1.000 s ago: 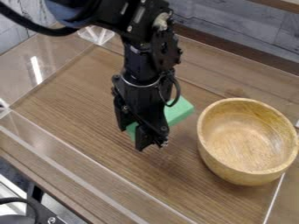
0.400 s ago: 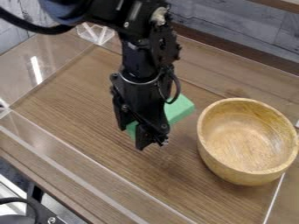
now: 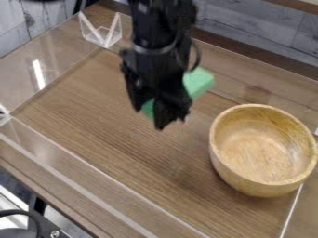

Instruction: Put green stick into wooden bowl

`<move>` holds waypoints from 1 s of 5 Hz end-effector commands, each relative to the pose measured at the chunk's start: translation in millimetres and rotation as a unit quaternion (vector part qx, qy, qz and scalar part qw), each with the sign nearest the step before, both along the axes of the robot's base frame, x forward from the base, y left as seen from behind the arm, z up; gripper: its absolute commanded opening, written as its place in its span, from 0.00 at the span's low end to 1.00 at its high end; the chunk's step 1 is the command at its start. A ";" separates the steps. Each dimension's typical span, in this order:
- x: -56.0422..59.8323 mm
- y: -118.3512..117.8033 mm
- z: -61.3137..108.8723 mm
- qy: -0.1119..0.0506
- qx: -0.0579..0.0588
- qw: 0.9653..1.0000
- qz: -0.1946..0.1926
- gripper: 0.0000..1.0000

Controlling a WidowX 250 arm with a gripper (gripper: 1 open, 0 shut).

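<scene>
Single view, motion-blurred around the arm.

Gripper [image 3: 163,115]: black, pointing down, fingers together and clamped on the green stick [image 3: 198,83]. The stick shows as a bright green patch at about 2 o'clock from the fingertips, jutting from the right side of the black finger assembly; most of its length is hidden behind the fingers. It appears clear of the table surface, carried in the air, though blur keeps the lower edge of the fingers indistinct.

Wooden bowl [image 3: 262,149]: round, light tan, upright on the wood-grain table [image 3: 87,139], at about 4 o'clock from the gripper and apart from it. Its hollow holds nothing visible. The stick is at about 11 o'clock from the bowl, not over its rim.

Change against the earlier pictures: the gripper sits higher in the picture than it did a moment ago, when its fingertips stood low against the tabletop at the left of the bowl. The stick has gone up with it, from beside the bowl's upper left rim to well above that level. The bowl has not shifted. The grip is as tight as before.
</scene>
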State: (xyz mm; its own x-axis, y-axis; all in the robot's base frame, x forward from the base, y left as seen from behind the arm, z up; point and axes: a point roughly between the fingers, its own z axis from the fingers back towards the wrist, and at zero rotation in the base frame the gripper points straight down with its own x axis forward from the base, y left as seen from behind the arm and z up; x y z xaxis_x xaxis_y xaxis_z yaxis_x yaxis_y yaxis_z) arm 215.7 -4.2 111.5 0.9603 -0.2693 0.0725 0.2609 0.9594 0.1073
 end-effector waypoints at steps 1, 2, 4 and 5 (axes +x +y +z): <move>19.1 -11.0 13.1 -0.033 -0.009 0.999 0.016 0.00; 23.3 -34.7 9.0 -0.037 -0.014 0.999 0.003 0.00; 33.3 24.8 -1.2 -0.043 0.005 0.999 0.033 0.00; 28.2 -12.0 -3.5 -0.042 -0.006 0.999 0.000 0.00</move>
State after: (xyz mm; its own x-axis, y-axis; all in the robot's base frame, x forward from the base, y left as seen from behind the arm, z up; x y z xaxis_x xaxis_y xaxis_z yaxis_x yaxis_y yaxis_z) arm 239.9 -15.1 98.3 0.9561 -0.2692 0.1161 0.2565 0.9599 0.1131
